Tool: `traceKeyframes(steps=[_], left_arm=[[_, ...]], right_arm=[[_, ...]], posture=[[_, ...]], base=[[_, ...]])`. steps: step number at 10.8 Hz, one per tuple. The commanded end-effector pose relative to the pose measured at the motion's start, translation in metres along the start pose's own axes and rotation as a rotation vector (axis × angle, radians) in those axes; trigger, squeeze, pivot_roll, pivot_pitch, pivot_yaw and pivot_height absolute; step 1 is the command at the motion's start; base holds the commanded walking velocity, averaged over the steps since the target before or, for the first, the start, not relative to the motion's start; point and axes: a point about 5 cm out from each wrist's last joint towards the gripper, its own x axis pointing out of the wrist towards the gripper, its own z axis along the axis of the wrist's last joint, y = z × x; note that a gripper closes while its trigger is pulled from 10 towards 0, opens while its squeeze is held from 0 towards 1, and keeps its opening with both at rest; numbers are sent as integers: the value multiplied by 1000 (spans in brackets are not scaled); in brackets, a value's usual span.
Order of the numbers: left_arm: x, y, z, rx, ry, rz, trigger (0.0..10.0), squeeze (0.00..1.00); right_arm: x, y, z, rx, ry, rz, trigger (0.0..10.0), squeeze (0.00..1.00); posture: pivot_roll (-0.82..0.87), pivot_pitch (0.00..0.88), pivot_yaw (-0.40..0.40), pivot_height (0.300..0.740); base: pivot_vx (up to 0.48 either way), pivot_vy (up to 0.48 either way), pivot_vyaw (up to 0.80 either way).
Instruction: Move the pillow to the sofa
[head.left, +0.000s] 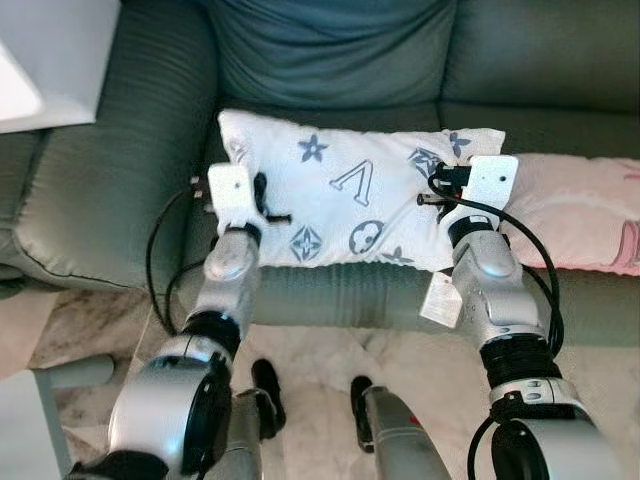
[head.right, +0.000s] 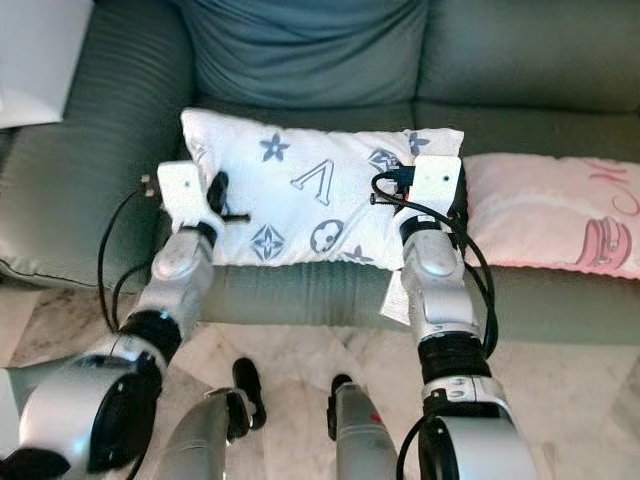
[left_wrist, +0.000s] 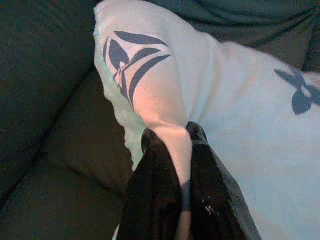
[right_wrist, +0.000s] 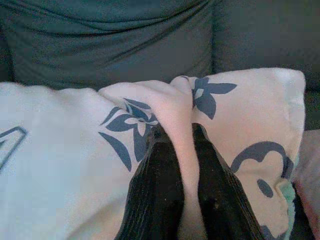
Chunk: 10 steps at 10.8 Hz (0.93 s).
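A white pillow (head.left: 340, 195) with dark blue flower and letter prints lies on the grey-green sofa seat (head.left: 330, 295), a little in front of the backrest. My left gripper (left_wrist: 174, 137) is shut on a fold of fabric at the pillow's left edge; in the left eye view that gripper (head.left: 258, 200) sits at the pillow's left side. My right gripper (right_wrist: 176, 131) is shut on a pinched ridge of fabric near the pillow's right end, seen from above at the pillow's right edge (head.left: 445, 185). Both black finger pairs (left_wrist: 150, 200) hold cloth between them.
A pink pillow (head.left: 580, 215) lies on the seat just right of the white one. The sofa's left armrest (head.left: 110, 160) rises beside my left arm. A white table corner (head.left: 50, 60) is at top left. Pale marble floor (head.left: 320, 350) and my feet are below.
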Motion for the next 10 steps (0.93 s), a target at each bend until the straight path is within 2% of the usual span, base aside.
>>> traceKeyframes(steps=[1, 2, 4, 5, 7, 9, 10], left_arm=[[-1, 3, -3, 5, 9, 16, 10000, 0], [2, 1, 1, -3, 4, 24, 10000, 0], [3, -1, 3, -5, -1, 26, 10000, 0], [2, -3, 1, -14, 1, 27, 10000, 1000], [-1, 0, -3, 18, -2, 58, 10000, 1000], [-8, 11, -13, 62, 13, 131, 10000, 1000], [-10, 14, -15, 78, 16, 148, 10000, 1000]], right_arm=[[-3, 1, -6, -6, 7, 13, 10000, 333], [-4, -1, -9, -16, 11, 7, 10000, 0], [-3, -1, -9, -13, 4, 9, 10000, 0], [-3, -1, -10, -6, -1, 12, 10000, 1000], [-9, -5, -17, -23, 8, 41, 10000, 1000], [-24, -25, -30, -54, 47, 22, 10000, 1000], [-27, -28, -33, -60, 54, 18, 10000, 1000]], posture=[[-269, 482, 19, 740], [-272, 483, 19, 740], [-275, 486, 19, 740], [-276, 485, 18, 740], [-268, 484, 17, 740], [-274, 480, 14, 740], [-274, 480, 14, 740]], base=[[0, 0, 0], [0, 0, 0], [0, 0, 0], [0, 0, 0], [0, 0, 0], [0, 0, 0], [0, 0, 0]])
